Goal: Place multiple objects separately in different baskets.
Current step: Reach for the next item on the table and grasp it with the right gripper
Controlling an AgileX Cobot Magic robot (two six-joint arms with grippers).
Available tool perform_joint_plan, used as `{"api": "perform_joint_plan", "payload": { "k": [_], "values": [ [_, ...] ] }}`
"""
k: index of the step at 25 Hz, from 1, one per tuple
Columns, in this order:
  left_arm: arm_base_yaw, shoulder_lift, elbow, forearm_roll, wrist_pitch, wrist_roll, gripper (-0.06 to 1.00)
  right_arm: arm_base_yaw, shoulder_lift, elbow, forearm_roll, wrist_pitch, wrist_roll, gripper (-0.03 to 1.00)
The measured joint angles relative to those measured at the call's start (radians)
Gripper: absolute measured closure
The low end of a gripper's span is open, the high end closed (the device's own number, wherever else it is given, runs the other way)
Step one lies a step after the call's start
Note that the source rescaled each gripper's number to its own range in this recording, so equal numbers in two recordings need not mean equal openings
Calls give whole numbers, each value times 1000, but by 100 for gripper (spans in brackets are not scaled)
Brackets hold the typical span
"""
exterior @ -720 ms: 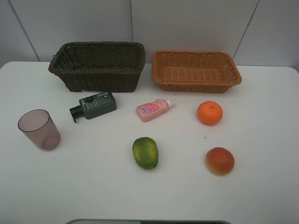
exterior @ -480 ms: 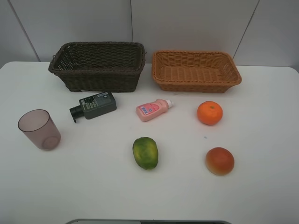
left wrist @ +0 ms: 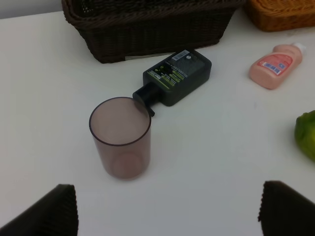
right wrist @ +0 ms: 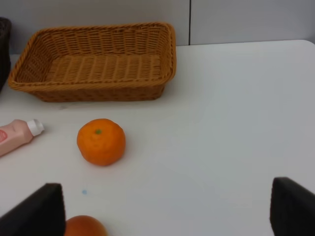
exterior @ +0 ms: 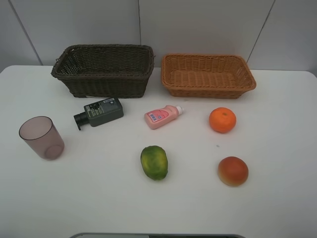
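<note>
On the white table lie a mauve cup (exterior: 41, 137), a dark green-black bottle (exterior: 100, 112), a pink bottle (exterior: 162, 116), an orange (exterior: 222, 120), a green oval fruit (exterior: 154, 162) and a red-orange fruit (exterior: 233, 170). Behind them stand the dark brown basket (exterior: 109, 87) and the orange-tan basket (exterior: 208, 91), both empty. Neither arm shows in the exterior high view. My left gripper (left wrist: 167, 211) stands open short of the upright cup (left wrist: 120, 137). The right gripper (right wrist: 165, 211) is open too, short of the orange (right wrist: 101, 141), with nothing between its fingers.
The table (exterior: 277, 129) is white, with a pale panelled wall behind the baskets. The dark bottle (left wrist: 177, 76) lies on its side between the cup and the dark basket (left wrist: 147, 29). The red-orange fruit (right wrist: 83, 226) lies close to the right gripper's one finger.
</note>
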Motion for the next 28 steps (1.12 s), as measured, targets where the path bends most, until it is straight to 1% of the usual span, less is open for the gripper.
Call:
{"api": "perform_joint_plan", "payload": {
  "k": [28],
  "values": [
    [0,0,0,0,0,0,-4,0,0,0,0,0,0,16]
  ]
}}
